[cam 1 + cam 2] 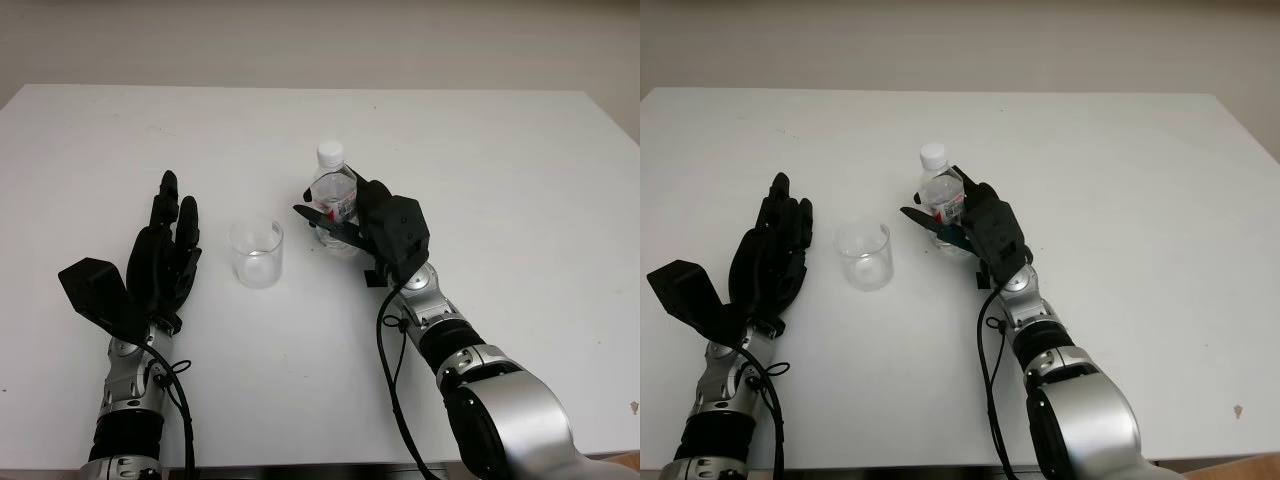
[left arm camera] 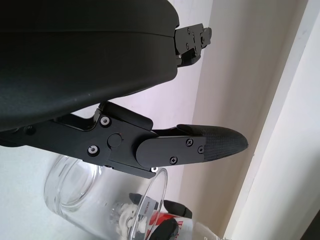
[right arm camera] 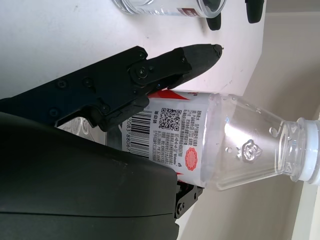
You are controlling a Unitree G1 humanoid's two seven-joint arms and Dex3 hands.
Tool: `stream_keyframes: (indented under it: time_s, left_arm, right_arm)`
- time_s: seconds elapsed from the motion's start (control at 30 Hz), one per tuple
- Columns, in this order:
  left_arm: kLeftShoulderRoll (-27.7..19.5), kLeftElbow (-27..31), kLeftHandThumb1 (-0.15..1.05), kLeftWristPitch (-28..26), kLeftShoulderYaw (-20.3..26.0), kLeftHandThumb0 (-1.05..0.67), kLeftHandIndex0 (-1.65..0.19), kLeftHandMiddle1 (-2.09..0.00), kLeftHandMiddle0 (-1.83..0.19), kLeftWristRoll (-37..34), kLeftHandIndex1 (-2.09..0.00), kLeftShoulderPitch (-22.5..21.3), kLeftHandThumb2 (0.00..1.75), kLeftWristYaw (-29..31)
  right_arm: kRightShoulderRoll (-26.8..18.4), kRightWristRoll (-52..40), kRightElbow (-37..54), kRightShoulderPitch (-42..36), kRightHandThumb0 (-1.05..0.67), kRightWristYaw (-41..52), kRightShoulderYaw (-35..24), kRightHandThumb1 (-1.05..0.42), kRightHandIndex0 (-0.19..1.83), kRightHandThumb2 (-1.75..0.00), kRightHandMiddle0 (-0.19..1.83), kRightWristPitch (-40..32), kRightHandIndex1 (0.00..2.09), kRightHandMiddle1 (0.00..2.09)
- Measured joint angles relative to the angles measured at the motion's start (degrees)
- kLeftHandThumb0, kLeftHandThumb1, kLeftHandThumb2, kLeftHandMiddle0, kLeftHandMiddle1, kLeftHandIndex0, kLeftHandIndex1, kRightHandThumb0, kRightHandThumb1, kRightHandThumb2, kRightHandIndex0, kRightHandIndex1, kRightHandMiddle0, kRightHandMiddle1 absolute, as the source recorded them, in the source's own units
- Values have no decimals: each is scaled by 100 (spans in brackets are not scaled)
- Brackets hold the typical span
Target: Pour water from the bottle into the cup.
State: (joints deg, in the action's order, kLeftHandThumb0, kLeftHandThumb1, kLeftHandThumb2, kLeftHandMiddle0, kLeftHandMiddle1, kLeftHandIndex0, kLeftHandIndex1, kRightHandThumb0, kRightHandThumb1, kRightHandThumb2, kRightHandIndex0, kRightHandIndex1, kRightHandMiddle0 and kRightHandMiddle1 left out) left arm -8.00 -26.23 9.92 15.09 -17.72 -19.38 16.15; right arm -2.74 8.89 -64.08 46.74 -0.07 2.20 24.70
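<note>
A clear plastic bottle (image 1: 334,186) with a white cap and a red and white label stands upright on the white table (image 1: 500,170), right of centre. My right hand (image 1: 345,222) is shut on it, with the thumb across the label and the fingers behind. The right wrist view shows the label pressed against the palm, the bottle (image 3: 225,145) lying between the fingers. A clear empty cup (image 1: 256,254) stands just left of the bottle. My left hand (image 1: 173,222) is open, raised to the left of the cup without touching it. The cup (image 2: 70,185) sits to the right of that hand's fingers.
The table's far edge meets a pale wall. Wide bare tabletop stretches to the right of the bottle and beyond both objects. Black cables hang along both forearms near the table's front edge.
</note>
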Motion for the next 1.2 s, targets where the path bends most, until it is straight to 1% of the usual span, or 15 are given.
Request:
stream_keyframes:
  time_s: [0.1, 0.2, 0.4, 0.5, 0.73, 0.97, 1.03, 1.2]
  left_arm:
    - [-8, 0, 105, 0, -1, -70, 17, -5, 14, 5, -5, 0, 42, 0]
    - [-20, -6, 105, 1, -2, -70, 17, -5, 14, 13, -5, 0, 43, 20]
    - [-27, -11, 105, 1, -1, -70, 16, -5, 14, 14, -6, -2, 42, 17]
    - [-27, -11, 105, 5, -2, -70, 16, -5, 14, 22, -6, -3, 43, 3]
    - [-24, 2, 105, -1, -5, -71, 16, -5, 14, 21, -5, -3, 43, -29]
    - [-24, 19, 105, -14, -6, -70, 17, -5, 14, 20, -5, -3, 42, -39]
    - [-24, 20, 105, -13, -8, -70, 17, -5, 15, 20, -5, -3, 43, -38]
    - [-3, 13, 105, 21, -8, -70, 16, -5, 14, 19, -5, -3, 43, -34]
  right_arm:
    - [-13, 145, -11, 3, -39, -167, 82, -105, 139, -37, 109, 69, 209, 209]
    - [-79, 349, -39, 64, -38, -288, 223, -105, 135, -35, 109, 93, 209, 209]
    - [-368, 811, -215, 391, -35, -582, 486, -105, 125, -35, 99, 175, 209, 209]
    - [-559, 1200, -301, 652, -38, -790, 747, -105, 116, -34, 93, 202, 209, 209]
    - [-797, 2191, -514, 1035, -41, -1617, 1509, -105, 126, -33, 90, 264, 209, 209]
    - [-904, 2758, -678, 1270, -42, -2033, 2026, -105, 122, -31, 86, 267, 209, 209]
    - [-941, 2933, -721, 1312, -41, -2238, 2177, -105, 123, -26, 86, 285, 209, 209]
    - [-975, 3176, -802, 1422, -42, -2510, 2440, -105, 124, -27, 88, 353, 209, 209]
